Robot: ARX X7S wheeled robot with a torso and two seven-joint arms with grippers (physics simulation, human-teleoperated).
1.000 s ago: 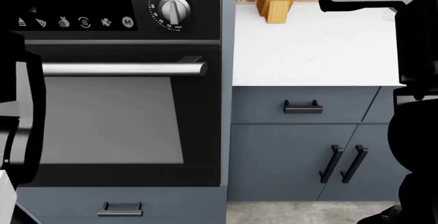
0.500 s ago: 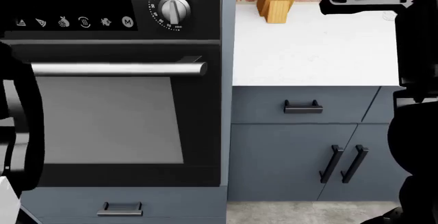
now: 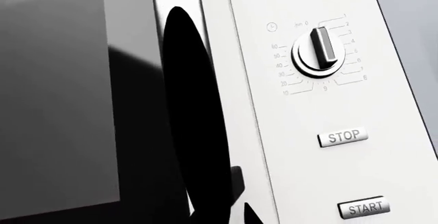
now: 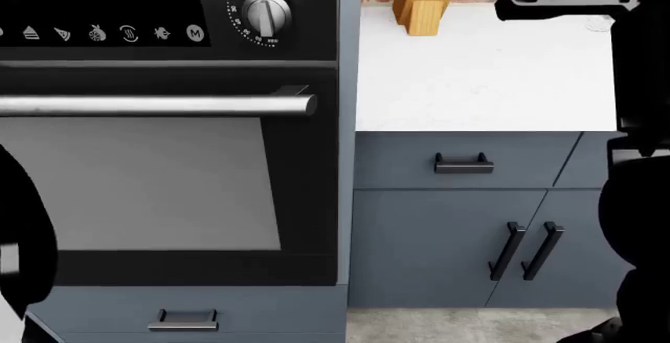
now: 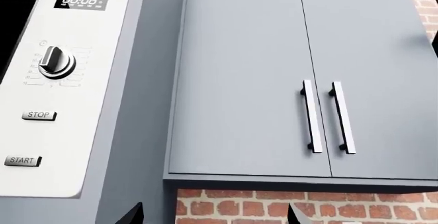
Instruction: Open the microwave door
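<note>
The microwave fills the left wrist view: a dark glass door [image 3: 61, 106], a tall black door handle [image 3: 195, 106] along its edge, and a white control panel [image 3: 342, 172] with a dial [image 3: 320, 52]. My left gripper [image 3: 215, 216] is right at the handle's lower end. One dark fingertip [image 3: 251, 215] shows just beside the handle, and the other is lost against the black. The right wrist view has the same panel [image 5: 55, 106] off to one side. My right gripper [image 5: 213, 215] is open, holding nothing, in front of brick wall. The head view does not reach the microwave.
A black built-in oven [image 4: 168, 186] with a steel bar handle [image 4: 157, 106] sits below. Beside it are a white counter [image 4: 482, 76] with a knife block [image 4: 422, 1], grey drawers and doors [image 4: 460, 233]. Grey wall cabinets [image 5: 301, 80] hang next to the microwave.
In the head view my left arm has slid off toward the left edge, uncovering the oven's handle and clock display. The right arm has hardly shifted.
</note>
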